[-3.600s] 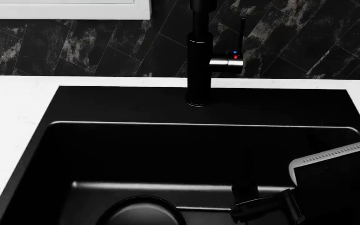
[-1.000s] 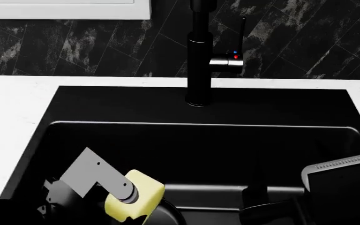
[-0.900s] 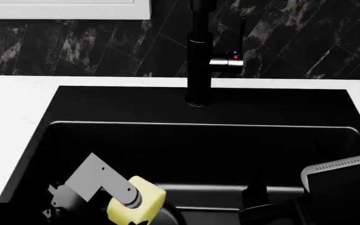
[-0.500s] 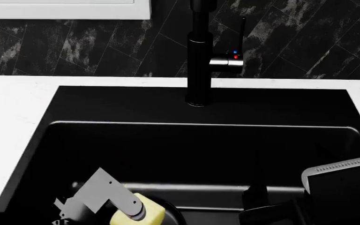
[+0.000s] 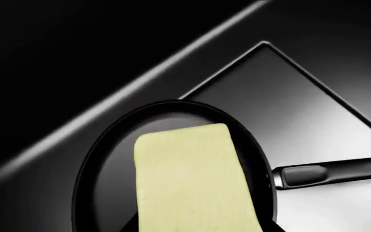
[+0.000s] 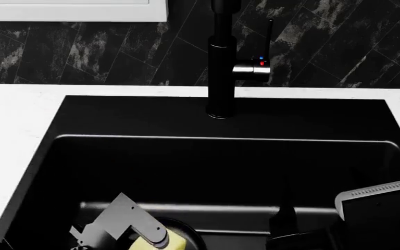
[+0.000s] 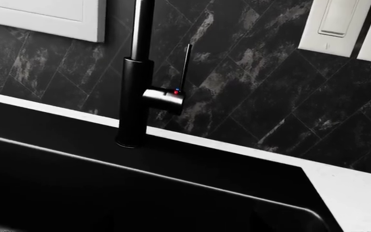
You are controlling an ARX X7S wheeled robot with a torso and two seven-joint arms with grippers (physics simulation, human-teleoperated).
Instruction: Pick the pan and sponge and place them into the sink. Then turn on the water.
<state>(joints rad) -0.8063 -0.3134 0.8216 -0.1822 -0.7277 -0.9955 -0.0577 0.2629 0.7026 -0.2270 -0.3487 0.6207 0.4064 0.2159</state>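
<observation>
Left gripper [image 6: 148, 240] low inside sink [image 6: 221, 161], clamped on sponge [image 5: 195, 181], held directly above pan [image 5: 172, 169] resting on sink floor, handle pointing sideways. Right gripper [image 6: 290, 234] at sink's right, state impossible to tell. Faucet [image 7: 137, 77] upright behind basin.

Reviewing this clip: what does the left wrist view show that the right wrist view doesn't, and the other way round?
Only the left wrist view shows the sponge over the pan and the pan's handle lying on the stepped sink floor.

Only the right wrist view shows the faucet with its thin lever, the dark tiled backsplash, the wall switches and the white counter.

Both show the sink's black interior; the left one also shows its own gripper's fingertips.
</observation>
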